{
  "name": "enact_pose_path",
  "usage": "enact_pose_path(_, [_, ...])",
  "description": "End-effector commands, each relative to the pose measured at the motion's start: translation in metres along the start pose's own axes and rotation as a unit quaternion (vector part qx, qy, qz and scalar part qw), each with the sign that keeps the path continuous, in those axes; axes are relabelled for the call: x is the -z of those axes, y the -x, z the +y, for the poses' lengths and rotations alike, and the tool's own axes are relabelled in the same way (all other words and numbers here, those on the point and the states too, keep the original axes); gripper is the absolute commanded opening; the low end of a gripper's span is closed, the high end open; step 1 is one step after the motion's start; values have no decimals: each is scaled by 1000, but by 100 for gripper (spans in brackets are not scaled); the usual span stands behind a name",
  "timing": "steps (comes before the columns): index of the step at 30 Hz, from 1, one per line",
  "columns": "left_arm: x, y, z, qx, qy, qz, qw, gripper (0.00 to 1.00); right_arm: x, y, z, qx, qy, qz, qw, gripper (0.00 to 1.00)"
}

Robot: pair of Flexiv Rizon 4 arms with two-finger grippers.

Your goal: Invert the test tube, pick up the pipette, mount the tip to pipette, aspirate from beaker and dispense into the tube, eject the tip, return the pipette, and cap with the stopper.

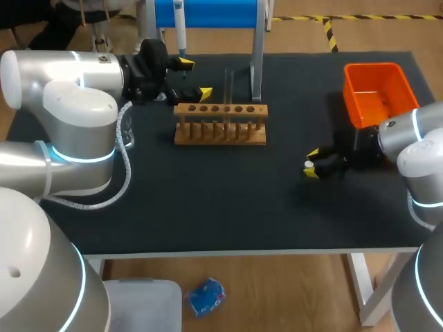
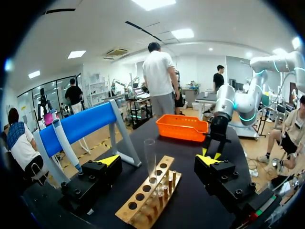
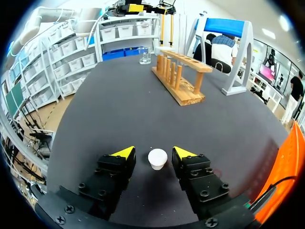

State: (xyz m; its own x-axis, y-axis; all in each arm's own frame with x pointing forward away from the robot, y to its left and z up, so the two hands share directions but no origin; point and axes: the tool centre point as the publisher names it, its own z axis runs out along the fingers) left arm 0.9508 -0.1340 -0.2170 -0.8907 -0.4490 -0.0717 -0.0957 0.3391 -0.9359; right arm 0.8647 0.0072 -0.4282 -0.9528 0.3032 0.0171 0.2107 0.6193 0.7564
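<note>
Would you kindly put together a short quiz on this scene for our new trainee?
1. True or false: the right gripper is shut on the white stopper.
2. How is the test tube placed? A) lying on its side; B) upright in the wooden rack; C) hanging upside down.
3. Fill in: the pipette hangs on the ___ stand.

Key:
1. False. The stopper sits between open fingers, and neither touches it.
2. B.
3. Blue.
</note>
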Motion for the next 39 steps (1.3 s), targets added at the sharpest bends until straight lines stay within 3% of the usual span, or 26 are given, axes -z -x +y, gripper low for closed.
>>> enact_pose_path(1, [0, 0, 1, -1, -2, 0, 1000, 100, -2, 1, -2, 0, 2, -1, 1000, 50])
enact_pose_path(18, [0, 0, 1, -1, -2, 0, 1000, 100, -4, 4, 1, 0, 6, -3, 1000, 49])
enact_pose_path(27, [0, 0, 1, -1, -2, 0, 1000, 100, -7, 3, 0, 0, 3, -2, 1000, 43])
enact_pose_path(28, [0, 0, 1, -1, -2, 0, 1000, 100, -7, 3, 0, 0, 2, -2, 1000, 40])
enact_pose_path(29, [0, 0, 1, -1, -2, 0, 1000, 100, -7, 3, 0, 0, 2, -2, 1000, 31])
enact_pose_path(30, [0, 0, 1, -1, -2, 0, 1000, 100, -7, 3, 0, -1, 2, -2, 1000, 9])
enact_pose_path(31, [0, 0, 1, -1, -2, 0, 1000, 100, -7, 3, 0, -1, 2, -2, 1000, 0])
enact_pose_path(39, [0, 0, 1, -1, -2, 0, 1000, 100, -6, 3, 0, -1, 3, -3, 1000, 0])
